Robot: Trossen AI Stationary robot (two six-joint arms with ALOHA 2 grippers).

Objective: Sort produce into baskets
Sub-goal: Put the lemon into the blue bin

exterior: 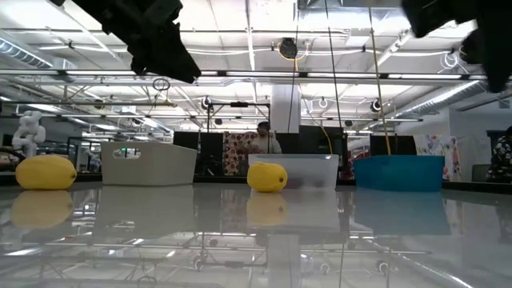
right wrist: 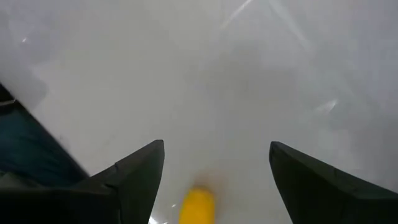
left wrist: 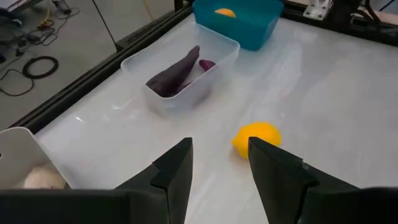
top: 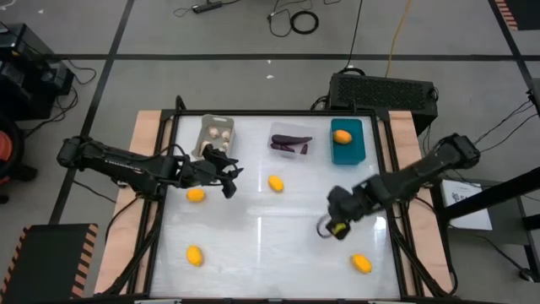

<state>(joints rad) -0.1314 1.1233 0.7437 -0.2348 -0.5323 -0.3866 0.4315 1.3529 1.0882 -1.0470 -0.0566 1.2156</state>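
Observation:
The grey basket (top: 217, 133) holds whitish mushrooms. The clear basket (top: 291, 142) holds purple eggplants (left wrist: 177, 73), and the teal basket (top: 348, 141) holds one yellow fruit (top: 342, 135). Several yellow fruits lie on the table (top: 196, 194) (top: 275, 182) (top: 195, 254) (top: 361, 263). My left gripper (left wrist: 217, 168) hovers open and empty near the grey basket, pointing toward the middle fruit (left wrist: 257, 138). My right gripper (right wrist: 214, 180) hangs open above the table's right half (top: 332, 226). A blurred yellow shape (right wrist: 198, 205) shows low between its fingers; I cannot tell what it is.
A black vented box (top: 384, 91) stands beyond the far edge. Wooden strips and a dark frame border the white table (top: 270, 245). In the low view the three baskets (exterior: 149, 162) (exterior: 294, 170) (exterior: 398, 172) line the far side, with two yellow fruits in front.

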